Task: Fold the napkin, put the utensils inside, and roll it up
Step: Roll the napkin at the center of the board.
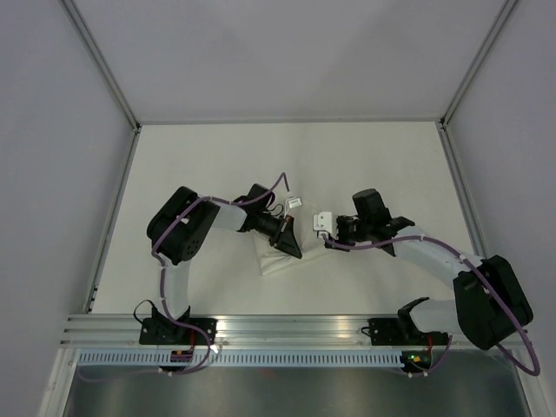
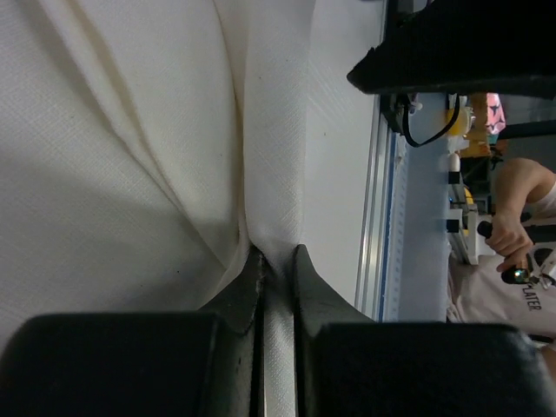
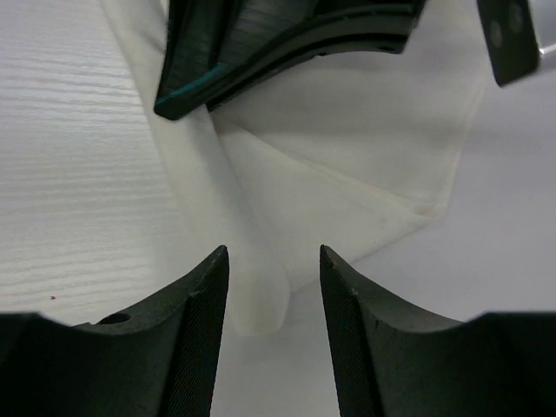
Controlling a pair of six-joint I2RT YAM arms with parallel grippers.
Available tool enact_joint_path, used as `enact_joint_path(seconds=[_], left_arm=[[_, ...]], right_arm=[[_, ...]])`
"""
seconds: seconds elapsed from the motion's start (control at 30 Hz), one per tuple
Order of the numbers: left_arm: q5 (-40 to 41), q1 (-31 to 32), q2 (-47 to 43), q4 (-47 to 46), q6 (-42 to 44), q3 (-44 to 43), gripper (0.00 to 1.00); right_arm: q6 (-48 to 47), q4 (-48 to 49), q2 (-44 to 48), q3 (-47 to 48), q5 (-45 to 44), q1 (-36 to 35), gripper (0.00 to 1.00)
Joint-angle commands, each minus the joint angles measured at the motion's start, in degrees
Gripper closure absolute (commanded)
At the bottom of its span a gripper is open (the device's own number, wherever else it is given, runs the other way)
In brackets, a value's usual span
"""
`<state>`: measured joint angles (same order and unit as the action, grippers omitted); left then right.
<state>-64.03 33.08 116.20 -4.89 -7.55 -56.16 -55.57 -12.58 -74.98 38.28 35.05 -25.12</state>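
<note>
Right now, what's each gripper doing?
Left gripper: closed, pinching a fold of the napkin.
Right gripper: open, holding nothing.

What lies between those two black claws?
Only the white napkin: the right wrist view shows it running from the open right gripper to the left gripper, which pinches it.

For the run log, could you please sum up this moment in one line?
left gripper: shut on napkin fold | right gripper: open, over napkin edge
</note>
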Motion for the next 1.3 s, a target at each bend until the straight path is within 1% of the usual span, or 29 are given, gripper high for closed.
enact_joint_path(seconds=[0.0,0.07,0.1,0.23,0.3,0.43,0.47,0.6,0.77,0.9,1.13,1.17,1.2,1.27], left_arm=[[-0.13,-0.3,3.5,1.81,-2.38,0.53,0.98],[-0.3,-0.3,4.55,1.63,-3.08,0.61,0.98],[-0.39,-0.3,4.99,1.55,-3.43,0.61,0.98],[0.13,-0.3,5.79,0.32,-4.49,1.58,0.98],[0.4,-0.3,5.96,-0.47,-5.01,2.28,0.98],[0.84,-0.3,6.58,-1.71,-6.24,2.64,0.98],[0.92,-0.3,6.67,-1.79,-6.33,2.55,0.98],[1.1,-0.3,6.76,-2.41,-6.77,2.55,0.98],[1.19,-0.3,6.41,-2.23,-6.69,2.72,0.98],[1.01,-0.3,6.23,-2.23,-6.51,2.81,0.98],[1.01,-0.3,5.09,-0.83,-4.84,3.25,0.98],[1.1,-0.3,5.0,-0.74,-4.75,3.25,0.98],[1.36,-0.38,5.0,-0.3,-4.06,3.08,0.98],[1.37,-0.3,5.26,1.02,-3.87,2.9,0.98]], right_arm=[[-3.67,4.5,4.22,-2.59,-3.31,-3.52,0.47],[-4.28,3.53,6.24,-3.65,-3.76,-6.59,0.47],[-4.46,3.96,7.64,-5.48,-5.5,-7.65,0.47],[-5.34,9.84,9.5,-11.29,-11.04,-15.46,0.45],[-5.16,10.81,8.37,-12.0,-12.45,-18.27,0.45],[-5.08,12.83,6.34,-12.97,-15.7,-21.71,0.46],[-4.73,15.71,6.08,-13.23,-17.63,-22.42,0.46],[-4.28,19.6,2.57,-13.58,-21.77,-26.19,0.46],[-4.37,22.86,-0.51,-14.38,-23.44,-27.87,0.49],[-4.28,24.35,-3.06,-13.94,-25.98,-28.49,0.54],[-5.25,29.0,-5.44,-15.52,-28.62,-28.4,0.59],[-5.34,32.49,-5.44,-16.82,-29.41,-28.49,0.59],[-5.34,33.49,-5.09,-17.19,-29.94,-28.4,0.57],[-5.42,31.67,-2.82,-16.93,-29.08,-28.4,0.54]])
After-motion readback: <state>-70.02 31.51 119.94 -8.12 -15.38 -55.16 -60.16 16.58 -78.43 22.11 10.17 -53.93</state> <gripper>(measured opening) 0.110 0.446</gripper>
